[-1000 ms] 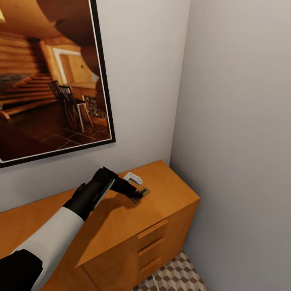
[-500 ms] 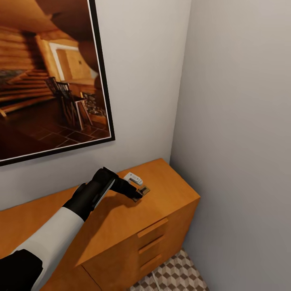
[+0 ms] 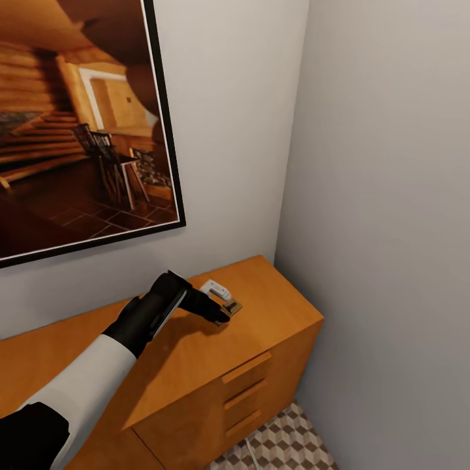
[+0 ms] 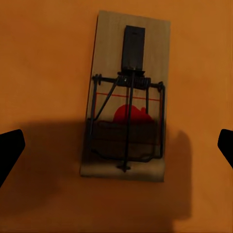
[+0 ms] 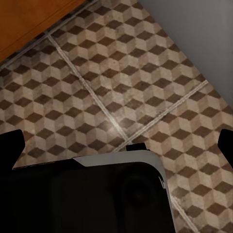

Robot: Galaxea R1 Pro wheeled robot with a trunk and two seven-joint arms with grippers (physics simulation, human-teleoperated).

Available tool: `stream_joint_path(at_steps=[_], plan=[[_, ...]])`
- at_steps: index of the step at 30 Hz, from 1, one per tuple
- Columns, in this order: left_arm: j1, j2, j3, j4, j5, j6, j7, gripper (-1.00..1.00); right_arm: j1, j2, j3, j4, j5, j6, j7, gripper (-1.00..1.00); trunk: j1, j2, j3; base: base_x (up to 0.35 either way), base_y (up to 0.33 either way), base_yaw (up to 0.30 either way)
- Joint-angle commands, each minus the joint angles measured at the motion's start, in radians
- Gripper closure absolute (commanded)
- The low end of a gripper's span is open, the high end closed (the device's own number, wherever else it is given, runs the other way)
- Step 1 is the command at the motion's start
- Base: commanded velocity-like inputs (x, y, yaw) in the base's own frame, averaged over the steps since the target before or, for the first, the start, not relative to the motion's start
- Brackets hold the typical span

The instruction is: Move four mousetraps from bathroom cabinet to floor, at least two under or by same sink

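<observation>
One mousetrap (image 4: 127, 97), a small wooden board with dark wire parts and a red mark, lies flat on top of the orange-brown cabinet (image 3: 274, 307) near its far right corner. It also shows as the mousetrap (image 3: 233, 307) in the head view. My left gripper (image 3: 222, 312) hovers just above it. In the left wrist view the left gripper (image 4: 116, 148) is open, its fingertips (image 4: 9, 150) wide on either side of the trap and not touching it. My right gripper (image 5: 117, 144) is open over the cube-patterned bathroom floor (image 5: 121, 73), holding nothing.
The small white piece just behind the trap is part of my left gripper. A large framed picture (image 3: 78, 130) hangs on the wall above. The side wall (image 3: 391, 228) stands close on the right. The cabinet's drawers (image 3: 248, 391) face the tiled floor (image 3: 287, 444).
The head view shifted a little at first. My left gripper has crept slightly farther over the mousetrap; the trap has not moved.
</observation>
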Motion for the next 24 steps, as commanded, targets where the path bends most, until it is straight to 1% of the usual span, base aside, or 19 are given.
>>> stream_joint_path(at_steps=[1,11,16,24], plan=[[-0.001,0.001,-0.004,-0.001,-0.009,0.001,-0.008,-1.0,-0.001,0.0,0.004,0.001,-0.011,-0.003,0.008,-1.0,0.0,-0.001,-0.001,0.0,0.0,0.0],[-0.001,-0.003,-0.024,0.001,-0.01,0.001,-0.007,-1.0,-0.001,0.001,0.004,0.001,-0.011,-0.003,0.008,-1.0,0.0,-0.001,-0.001,0.0,0.0,0.0],[-0.001,-0.01,-0.029,0.001,-0.011,0.001,-0.007,-1.0,0.0,0.002,0.004,0.001,-0.011,-0.003,0.008,-1.0,0.0,-0.001,-0.001,0.0,0.0,0.0],[-0.001,-0.014,-0.03,0.002,-0.011,0.001,-0.006,-1.0,0.0,0.001,0.004,0.001,-0.011,-0.003,0.008,-1.0,0.0,-0.001,-0.001,0.0,0.0,0.0]])
